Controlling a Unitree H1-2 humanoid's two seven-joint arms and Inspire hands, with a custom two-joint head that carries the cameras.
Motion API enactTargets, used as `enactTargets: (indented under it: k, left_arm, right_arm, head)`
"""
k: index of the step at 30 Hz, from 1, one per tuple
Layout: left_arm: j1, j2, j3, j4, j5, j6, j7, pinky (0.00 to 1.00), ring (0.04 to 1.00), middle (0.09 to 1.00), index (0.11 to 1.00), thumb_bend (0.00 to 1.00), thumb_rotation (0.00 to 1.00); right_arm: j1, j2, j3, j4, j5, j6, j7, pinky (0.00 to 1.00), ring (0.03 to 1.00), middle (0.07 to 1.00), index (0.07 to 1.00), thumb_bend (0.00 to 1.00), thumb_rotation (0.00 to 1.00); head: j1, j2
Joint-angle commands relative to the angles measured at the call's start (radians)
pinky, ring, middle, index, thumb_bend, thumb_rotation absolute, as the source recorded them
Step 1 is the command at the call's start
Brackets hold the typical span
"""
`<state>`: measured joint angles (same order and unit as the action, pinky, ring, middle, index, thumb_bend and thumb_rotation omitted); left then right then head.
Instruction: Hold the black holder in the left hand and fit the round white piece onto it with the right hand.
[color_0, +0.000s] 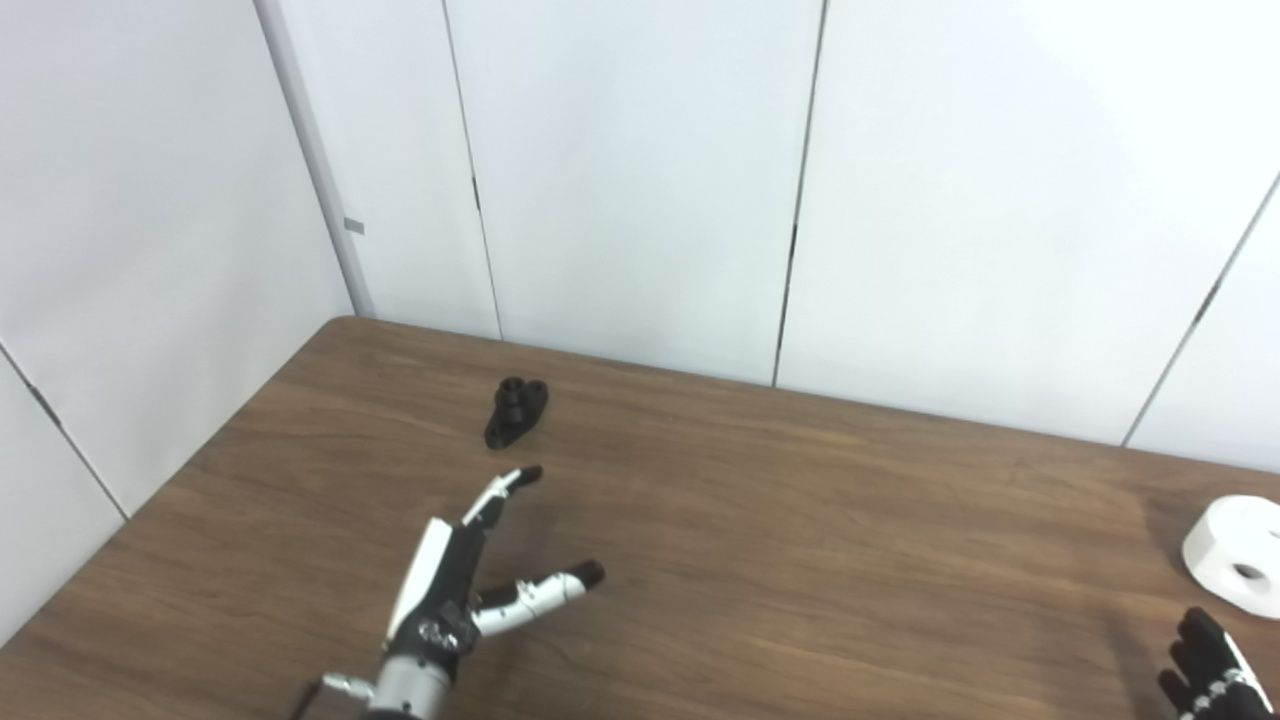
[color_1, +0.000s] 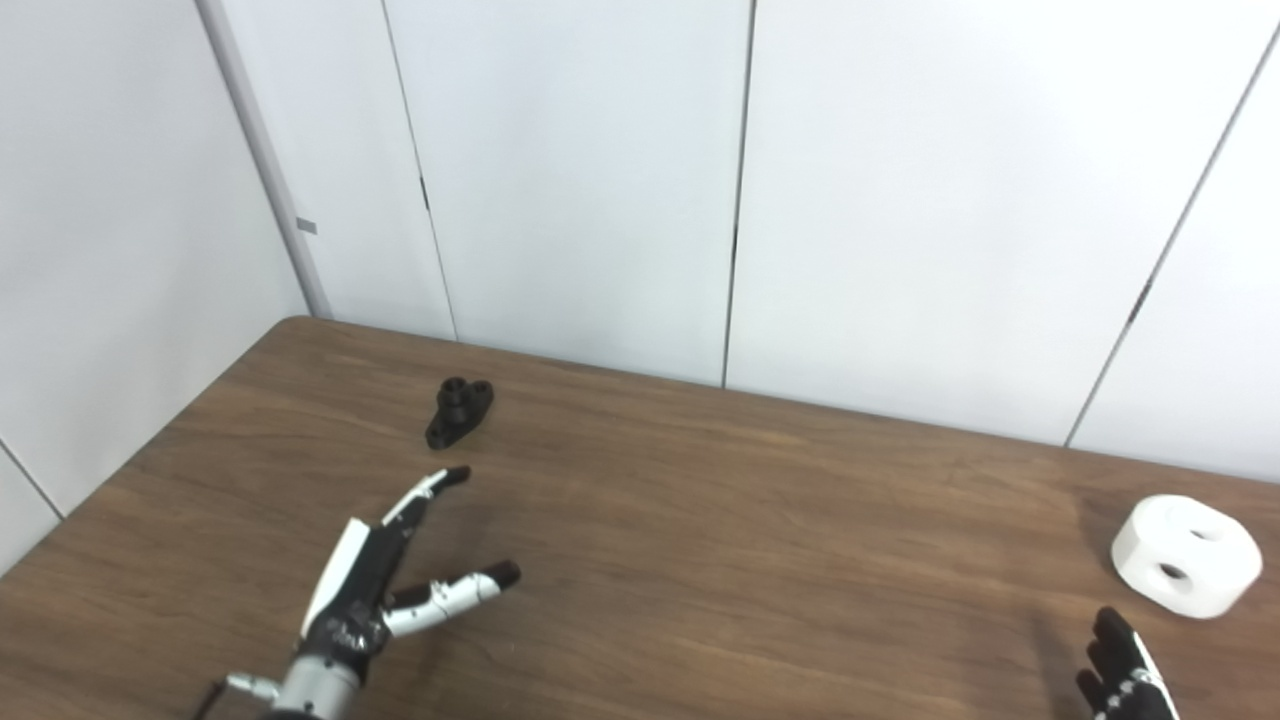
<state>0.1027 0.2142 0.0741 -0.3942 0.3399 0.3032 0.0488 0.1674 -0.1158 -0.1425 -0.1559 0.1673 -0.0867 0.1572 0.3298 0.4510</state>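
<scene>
The black holder (color_0: 516, 410) lies on the brown table (color_0: 780, 520) at the far left, near the back edge. My left hand (color_0: 470, 570) is open and empty, fingers spread, a little in front of the holder and not touching it. The round white piece (color_1: 1185, 555) with two holes sits at the far right of the table. My right hand (color_1: 1120, 665) shows only its fingertips at the bottom right, just in front of the white piece and apart from it; whether it is open or shut cannot be told.
White wall panels (color_0: 640, 170) stand close behind the table and along its left side. The table's left edge runs diagonally near my left arm.
</scene>
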Motion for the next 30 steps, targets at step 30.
enactTargets:
  k: [30]
  left_arm:
    - [-0.335,0.131,0.063,0.376,0.232,0.12,0.105,1.0,0.996,0.932,0.832,0.89,0.43]
  right_arm:
    - [0.037,0.018,0.017,0.057,-0.006,-0.017,-0.024,0.94,0.95,0.937,0.904,0.75,0.92]
  head:
    - [-0.022,0.013]
